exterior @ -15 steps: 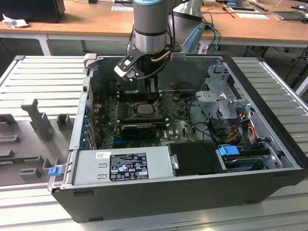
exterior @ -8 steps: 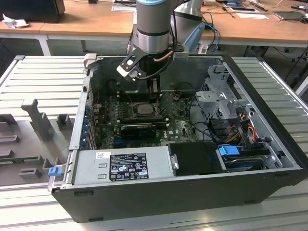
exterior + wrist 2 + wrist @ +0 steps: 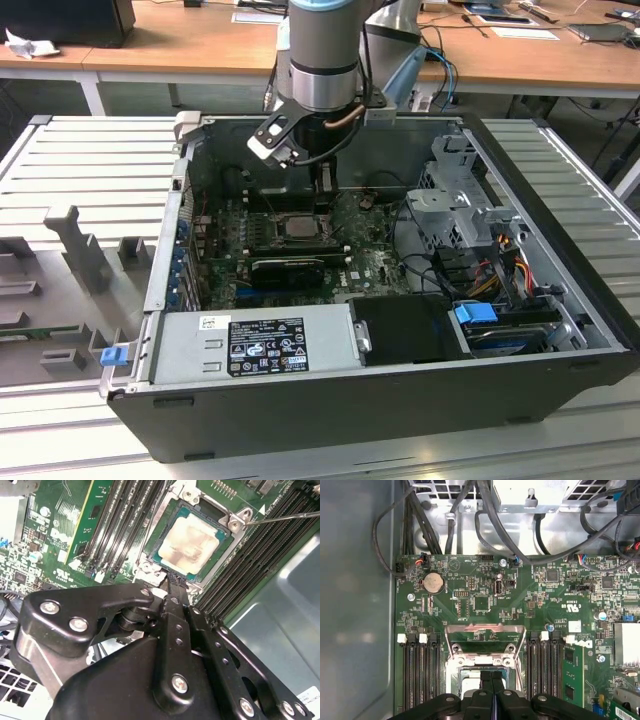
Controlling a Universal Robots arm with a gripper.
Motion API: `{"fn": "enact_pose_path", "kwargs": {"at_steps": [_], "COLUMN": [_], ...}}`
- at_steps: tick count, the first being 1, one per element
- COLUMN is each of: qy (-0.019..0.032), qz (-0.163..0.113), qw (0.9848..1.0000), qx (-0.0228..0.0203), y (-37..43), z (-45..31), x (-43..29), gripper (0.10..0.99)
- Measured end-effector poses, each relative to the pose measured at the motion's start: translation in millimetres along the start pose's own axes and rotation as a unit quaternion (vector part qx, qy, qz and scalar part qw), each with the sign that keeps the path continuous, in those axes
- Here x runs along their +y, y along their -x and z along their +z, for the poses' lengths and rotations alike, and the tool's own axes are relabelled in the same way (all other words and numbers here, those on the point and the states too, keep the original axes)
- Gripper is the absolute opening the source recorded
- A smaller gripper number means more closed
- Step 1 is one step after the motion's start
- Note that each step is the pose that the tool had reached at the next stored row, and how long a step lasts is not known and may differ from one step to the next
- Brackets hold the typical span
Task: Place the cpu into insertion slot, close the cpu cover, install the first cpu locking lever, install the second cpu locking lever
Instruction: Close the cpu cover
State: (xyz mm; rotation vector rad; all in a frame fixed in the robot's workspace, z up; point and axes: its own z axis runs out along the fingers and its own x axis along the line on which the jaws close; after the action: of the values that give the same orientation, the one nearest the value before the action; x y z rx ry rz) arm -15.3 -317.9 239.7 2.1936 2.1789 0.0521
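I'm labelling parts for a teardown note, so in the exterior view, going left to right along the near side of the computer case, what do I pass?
Blue clip → power supply with its label → black box → blue tab.

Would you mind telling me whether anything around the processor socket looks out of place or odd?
The cpu lies square in the insertion slot, but its metal top looks blotchy and smeared rather than clean.
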Motion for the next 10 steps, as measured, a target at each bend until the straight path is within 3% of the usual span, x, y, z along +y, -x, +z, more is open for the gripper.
{"fn": "enact_pose_path", "kwargs": {"at_steps": [10], "qy": [0.0001], "qz": [0.0], "qw": [1.0], "qx": [-0.0003], "y": [-1.2], "z": [-11.0], "x": [3.2], "gripper": [0.106]}}
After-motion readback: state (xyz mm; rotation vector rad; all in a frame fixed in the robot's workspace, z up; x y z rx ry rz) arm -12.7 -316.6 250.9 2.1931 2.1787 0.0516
